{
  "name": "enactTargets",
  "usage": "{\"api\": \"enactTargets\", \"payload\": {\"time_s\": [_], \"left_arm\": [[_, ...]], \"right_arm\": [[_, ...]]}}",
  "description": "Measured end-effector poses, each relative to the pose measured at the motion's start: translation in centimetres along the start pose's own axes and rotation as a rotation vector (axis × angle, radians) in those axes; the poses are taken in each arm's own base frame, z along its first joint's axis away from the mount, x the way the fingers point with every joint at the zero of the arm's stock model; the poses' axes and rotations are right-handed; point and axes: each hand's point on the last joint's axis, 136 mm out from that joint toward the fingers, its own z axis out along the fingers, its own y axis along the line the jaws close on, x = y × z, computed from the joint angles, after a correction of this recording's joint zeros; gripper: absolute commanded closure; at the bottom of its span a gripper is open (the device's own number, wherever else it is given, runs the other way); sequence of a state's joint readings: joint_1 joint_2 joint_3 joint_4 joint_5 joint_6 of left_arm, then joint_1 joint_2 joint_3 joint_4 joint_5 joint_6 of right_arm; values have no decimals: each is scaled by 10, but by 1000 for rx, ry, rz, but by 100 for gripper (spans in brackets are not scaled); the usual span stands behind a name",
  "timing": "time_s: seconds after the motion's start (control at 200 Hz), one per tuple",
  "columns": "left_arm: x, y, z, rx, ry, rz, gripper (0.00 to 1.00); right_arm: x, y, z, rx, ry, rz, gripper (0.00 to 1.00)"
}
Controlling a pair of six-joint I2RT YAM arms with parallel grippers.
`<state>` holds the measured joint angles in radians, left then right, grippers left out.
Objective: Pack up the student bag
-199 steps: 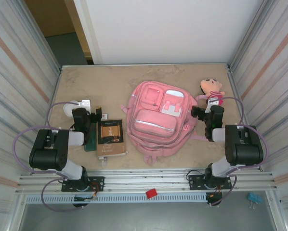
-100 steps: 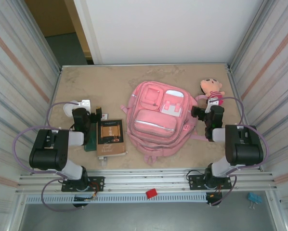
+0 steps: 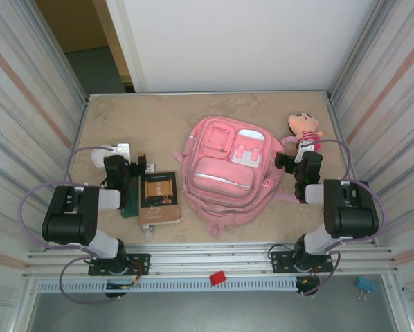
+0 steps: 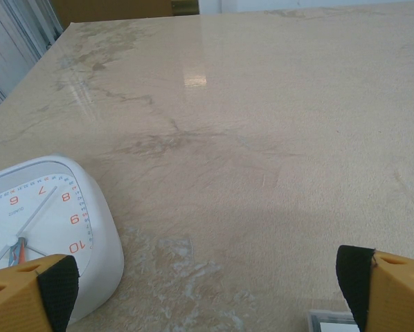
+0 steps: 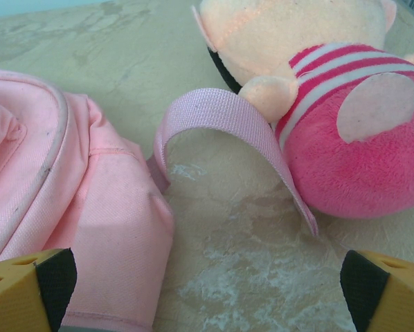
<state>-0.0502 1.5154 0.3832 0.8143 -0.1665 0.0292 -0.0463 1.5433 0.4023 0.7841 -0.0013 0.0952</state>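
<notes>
The student bag [image 3: 224, 173] lies flat, front pockets up, mid-surface [image 3: 145, 117]. Left of the bag, beyond a brown book [image 3: 158, 197], the left gripper [image 4: 205, 280] is spread wide and empty beside a white clock [image 4: 41, 221]. Right of the bag, the right gripper [image 5: 208, 282] is equally spread, empty, facing the bag's strap [image 5: 221, 124] and a doll [image 5: 345, 117].

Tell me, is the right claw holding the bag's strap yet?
No, the right claw is open and empty; the strap of the student bag arches free beside the doll.
</notes>
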Motion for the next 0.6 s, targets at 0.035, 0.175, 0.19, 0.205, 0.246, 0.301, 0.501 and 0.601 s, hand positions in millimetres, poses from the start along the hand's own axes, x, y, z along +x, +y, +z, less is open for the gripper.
{"api": "enactTargets", "payload": {"time_s": [0.035, 0.175, 0.19, 0.205, 0.246, 0.301, 0.501, 0.601], "left_arm": [[0, -1, 0, 1, 2, 2, 1], [-7, -5, -10, 8, 18, 18, 1], [-10, -5, -11, 9, 18, 19, 1], [-13, -6, -13, 10, 18, 21, 1], [-27, -7, -18, 16, 6, 19, 1], [-54, -8, -27, 27, -26, 11, 1], [-148, -25, -75, 139, -151, -50, 4], [-168, -51, -96, 266, -137, -69, 13]], "right_arm": [[0, 0, 0, 0, -1, 0, 1], [0, 0, 0, 0, 0, 0, 1], [0, 0, 0, 0, 0, 0, 1], [0, 0, 0, 0, 0, 0, 1], [0, 0, 0, 1, 1, 0, 1], [1, -2, 0, 14, 23, 2, 1], [-75, -1, -16, 50, 36, 28, 1], [-149, 14, -45, -18, -36, 56, 1]]}}
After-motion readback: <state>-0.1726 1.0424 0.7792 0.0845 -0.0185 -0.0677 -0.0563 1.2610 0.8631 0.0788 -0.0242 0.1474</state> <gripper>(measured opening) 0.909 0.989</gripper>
